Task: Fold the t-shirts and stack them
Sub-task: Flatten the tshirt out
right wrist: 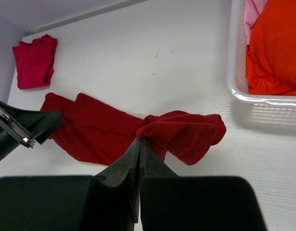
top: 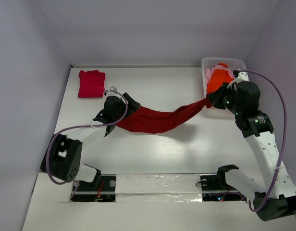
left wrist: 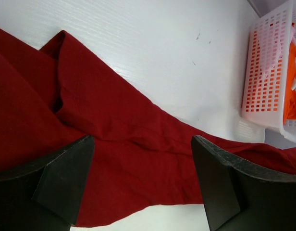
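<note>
- crimson-pink t-shirt (top: 92, 83) lies folded near the far left corner of the table (top: 153, 163); by the look of it, this is the one finished piece and the start of the stack.
- dark red t-shirt (top: 153, 120) is the one in hand: unfolded, bunched into a long band across the middle of the table, running from left of centre toward the basket.
- right gripper (right wrist: 140, 140) is clamped on its right end, just beside the white lattice basket (top: 225, 60) at the far right corner.
- left gripper (left wrist: 143, 142) hangs over its left end with jaws wide apart, gripping nothing.
- orange t-shirt (top: 219, 79) and pale pink t-shirt (right wrist: 251, 12) sit crumpled in the basket, not yet folded.
- judged progress: roughly one of four done; three left to fold, then stack.
- count: four t-shirts, one basket, two grippers.
</note>
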Controlling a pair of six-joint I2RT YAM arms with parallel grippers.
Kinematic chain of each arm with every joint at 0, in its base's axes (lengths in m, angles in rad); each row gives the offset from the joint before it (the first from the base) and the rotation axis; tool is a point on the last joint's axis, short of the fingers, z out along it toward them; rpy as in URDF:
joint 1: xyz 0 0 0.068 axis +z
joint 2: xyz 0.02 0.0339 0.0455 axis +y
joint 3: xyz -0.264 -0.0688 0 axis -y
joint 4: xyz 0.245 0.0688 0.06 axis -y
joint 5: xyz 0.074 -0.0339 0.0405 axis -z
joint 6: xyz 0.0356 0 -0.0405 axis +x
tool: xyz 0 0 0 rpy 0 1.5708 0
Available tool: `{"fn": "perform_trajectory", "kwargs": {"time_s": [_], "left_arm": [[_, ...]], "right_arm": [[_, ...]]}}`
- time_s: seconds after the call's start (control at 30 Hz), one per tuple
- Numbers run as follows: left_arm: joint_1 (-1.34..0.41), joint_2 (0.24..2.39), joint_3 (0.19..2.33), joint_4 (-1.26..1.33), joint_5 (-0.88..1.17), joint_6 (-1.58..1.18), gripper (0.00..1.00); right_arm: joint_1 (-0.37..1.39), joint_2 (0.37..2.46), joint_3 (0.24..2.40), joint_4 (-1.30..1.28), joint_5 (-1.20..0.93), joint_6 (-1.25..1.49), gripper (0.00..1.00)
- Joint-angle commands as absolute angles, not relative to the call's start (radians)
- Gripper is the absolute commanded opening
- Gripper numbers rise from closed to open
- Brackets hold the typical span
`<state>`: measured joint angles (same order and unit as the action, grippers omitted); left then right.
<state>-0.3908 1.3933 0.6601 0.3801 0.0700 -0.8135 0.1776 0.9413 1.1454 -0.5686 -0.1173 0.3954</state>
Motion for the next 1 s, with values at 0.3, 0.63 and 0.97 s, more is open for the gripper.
{"fn": "perform_trajectory", "kwargs": {"time_s": [0.3, 0.63, 0.97], "left_arm": [[-0.388, 1.419, 0.618, 0.400, 0.089, -0.825, 0.79], [-0.388, 1.454, 0.632, 0.405, 0.075, -0.828, 0.77], [-0.388, 1.535, 0.703, 0.388, 0.023, -0.802, 0.67]], "right_arm": [[0.183, 0.919, 1.181, -0.529, -0.120, 0.379, 0.00], [0.183, 0.904, 1.187, -0.531, -0.126, 0.379, 0.00], [0.183, 0.881, 1.192, -0.554, -0.114, 0.376, 0.00]]}}
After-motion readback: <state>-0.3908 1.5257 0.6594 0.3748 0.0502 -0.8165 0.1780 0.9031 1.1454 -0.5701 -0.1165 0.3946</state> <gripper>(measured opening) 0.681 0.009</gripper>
